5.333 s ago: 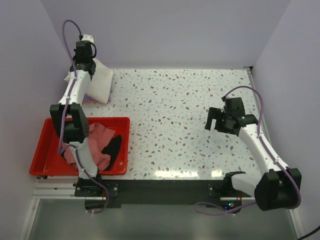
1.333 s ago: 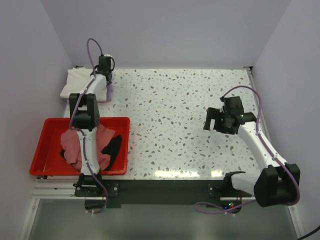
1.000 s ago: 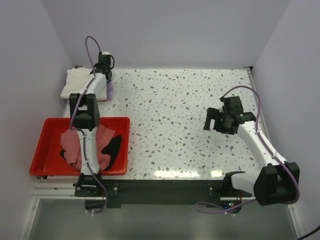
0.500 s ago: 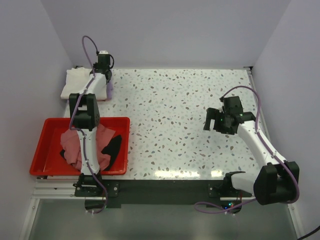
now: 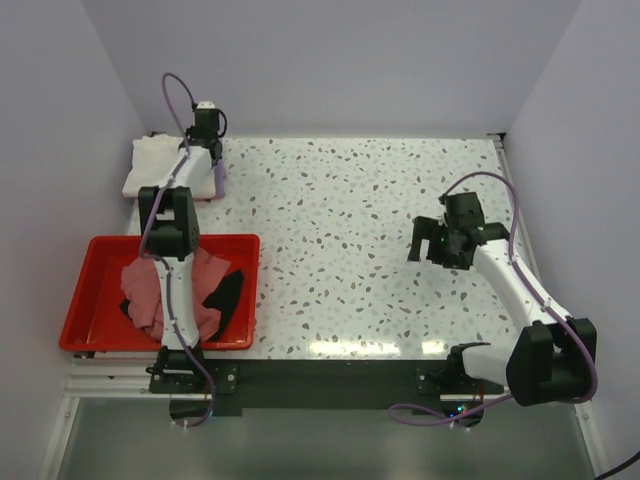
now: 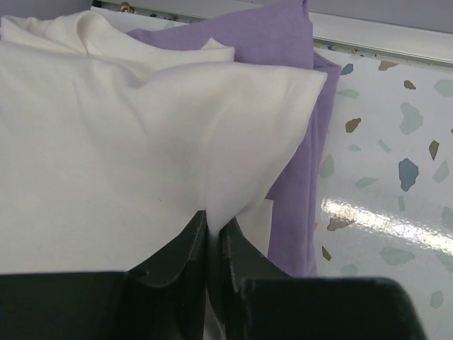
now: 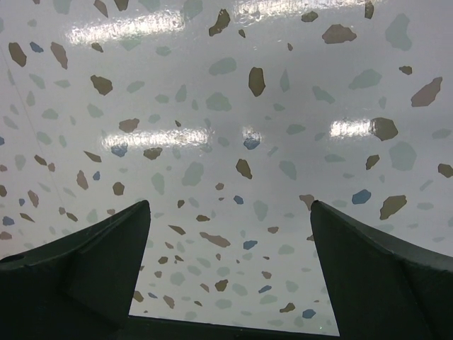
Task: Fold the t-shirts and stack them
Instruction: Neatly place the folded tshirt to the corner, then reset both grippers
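Grips a raised fold of the cream-white tee in the left claw, pinched nearly closed on the cloth so it tents up right at the fingertips. Lies folded ahead and to the left of that claw, on top of the lavender tee, which peeks out ahead and to the right along the stack edge. Probably pinched this way to tug and square the top layer before release. Holds the right claw spread wide, gripping nothing, hovering over bare tabletop well apart from the stack, likely parked clear until needed. Leaves the pink tee and black tee crumpled in the red tray, well behind the left claw near the arm base. Judged not yet folded, so next in line.
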Motion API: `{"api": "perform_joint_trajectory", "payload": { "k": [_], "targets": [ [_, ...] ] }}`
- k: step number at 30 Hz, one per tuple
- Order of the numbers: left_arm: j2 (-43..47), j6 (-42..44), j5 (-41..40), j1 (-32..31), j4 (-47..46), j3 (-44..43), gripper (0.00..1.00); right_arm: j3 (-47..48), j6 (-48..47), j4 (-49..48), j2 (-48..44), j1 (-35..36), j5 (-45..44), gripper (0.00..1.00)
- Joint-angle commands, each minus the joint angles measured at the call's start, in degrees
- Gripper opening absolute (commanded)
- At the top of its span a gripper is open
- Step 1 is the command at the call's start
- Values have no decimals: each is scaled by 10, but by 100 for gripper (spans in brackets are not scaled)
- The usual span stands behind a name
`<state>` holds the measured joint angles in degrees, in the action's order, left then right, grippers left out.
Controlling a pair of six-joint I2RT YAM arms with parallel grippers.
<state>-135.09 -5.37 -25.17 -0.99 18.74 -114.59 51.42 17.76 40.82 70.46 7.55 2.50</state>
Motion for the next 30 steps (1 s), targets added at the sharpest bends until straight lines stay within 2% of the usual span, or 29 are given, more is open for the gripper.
{"api": "perform_joint_trajectory", "payload": {
  "k": [1, 2, 4, 5, 7, 8, 11, 13, 15, 22, 25, 29, 30],
  "targets": [
    [-18, -13, 19, 5, -20, -23, 9, 18, -8, -2, 2, -2, -4, 99],
    [-17, -11, 21, 4, -19, -21, 23, 18, -8, -2, 0, -1, -4, 99],
    [-13, -11, 22, 5, -20, -17, 33, 18, -9, -1, -1, -2, -5, 99],
    [-6, -10, 27, 5, -20, -16, 43, 18, -8, -1, -1, -2, -5, 99],
    [10, -11, 37, 4, -21, -11, 52, 17, -10, -1, -2, -1, -5, 99],
    [17, -13, 40, 4, -21, -9, 62, 18, -9, -1, -2, -1, -5, 99],
    [45, -22, 57, 4, -19, -5, 78, 17, -10, -1, -6, -2, -3, 99],
    [62, -26, 77, 4, -13, -2, 85, 17, -10, -2, -8, -1, 0, 99],
    [89, -35, 90, 4, -6, 0, 99, 16, -10, -3, -11, -2, 1, 99],
    [190, -63, 158, 4, 6, 34, 100, 12, -11, -5, -24, -1, 13, 99],
    [219, -72, 160, 4, 26, 43, 100, 11, -11, -7, -30, -2, 22, 99],
    [289, -148, 167, 2, 72, 57, 100, 11, -11, -11, -38, -1, 30, 99],
    [307, -169, 174, 1, 82, 93, 100, 11, -11, -11, -41, -1, 31, 99]
  ]
}}
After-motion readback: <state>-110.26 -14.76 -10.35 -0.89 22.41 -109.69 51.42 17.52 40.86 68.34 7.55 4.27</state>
